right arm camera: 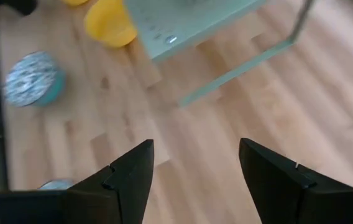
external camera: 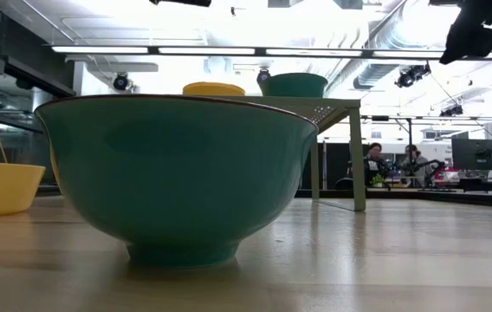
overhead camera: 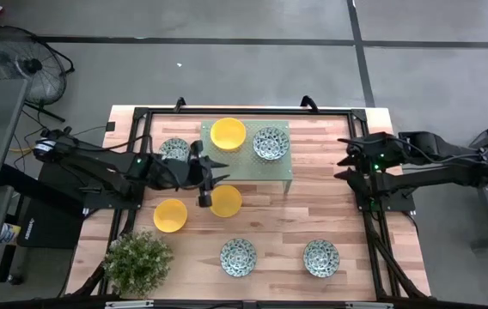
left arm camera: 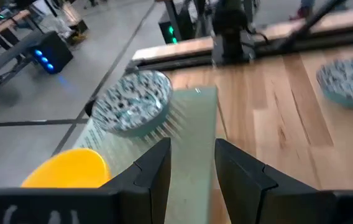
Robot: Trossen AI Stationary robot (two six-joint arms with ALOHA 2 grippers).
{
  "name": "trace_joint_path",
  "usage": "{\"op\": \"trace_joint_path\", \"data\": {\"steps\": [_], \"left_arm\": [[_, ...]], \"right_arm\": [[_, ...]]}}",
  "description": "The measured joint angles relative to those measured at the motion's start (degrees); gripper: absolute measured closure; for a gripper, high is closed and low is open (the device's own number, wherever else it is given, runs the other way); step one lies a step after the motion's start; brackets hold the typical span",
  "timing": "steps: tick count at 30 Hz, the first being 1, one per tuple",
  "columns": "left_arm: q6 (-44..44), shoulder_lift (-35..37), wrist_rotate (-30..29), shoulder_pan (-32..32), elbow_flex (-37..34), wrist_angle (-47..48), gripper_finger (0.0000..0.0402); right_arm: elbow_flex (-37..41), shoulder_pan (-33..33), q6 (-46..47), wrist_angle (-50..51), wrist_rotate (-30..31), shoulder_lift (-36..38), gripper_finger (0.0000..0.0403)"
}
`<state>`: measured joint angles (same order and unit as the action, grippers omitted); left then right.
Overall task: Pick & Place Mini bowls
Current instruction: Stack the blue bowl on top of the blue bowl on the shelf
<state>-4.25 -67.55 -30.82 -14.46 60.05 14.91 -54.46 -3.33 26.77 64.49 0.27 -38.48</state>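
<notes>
My left gripper hovers empty, fingers parted, at the pale green perforated stand's edge. A yellow mini bowl and blue-green patterned mini bowl sit on top. My right gripper waits partly open near the wooden worktop's right edge.

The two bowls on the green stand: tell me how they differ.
The yellow bowl is plain bright yellow inside; the patterned bowl is white with dense blue-green speckling. The yellow bowl sits toward the stand's left end, the patterned bowl toward its right end. Both are small, round, upright, similar in size, and untouched by either tool.
</notes>
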Motion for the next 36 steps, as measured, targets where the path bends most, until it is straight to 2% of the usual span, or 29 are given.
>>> {"op": "trace_joint_path", "data": {"steps": [6,13,18,28,36], "left_arm": [[0.19,2.24,-2.81,-4.66,0.02,5.23,0.028],[0.57,6.07,-7.0,-10.96,0.0,9.57,0.028],[0.0,8.35,-9.36,-14.43,0.0,11.79,0.028],[0.0,11.13,-10.31,-20.96,0.0,14.65,0.028],[0.25,11.26,-11.58,-26.31,0.0,15.32,0.028]], "right_arm": [[0.0,1.94,3.42,-0.14,-5.86,-3.22,0.0179],[0.0,11.99,14.45,-2.86,-6.51,-8.96,0.0179],[0.0,20.75,23.69,-5.41,-1.8,-13.55,0.0179],[0.0,35.65,45.47,-8.56,6.73,-20.58,0.0179],[0.0,43.72,54.51,-13.66,7.83,-27.41,0.0179]]}}
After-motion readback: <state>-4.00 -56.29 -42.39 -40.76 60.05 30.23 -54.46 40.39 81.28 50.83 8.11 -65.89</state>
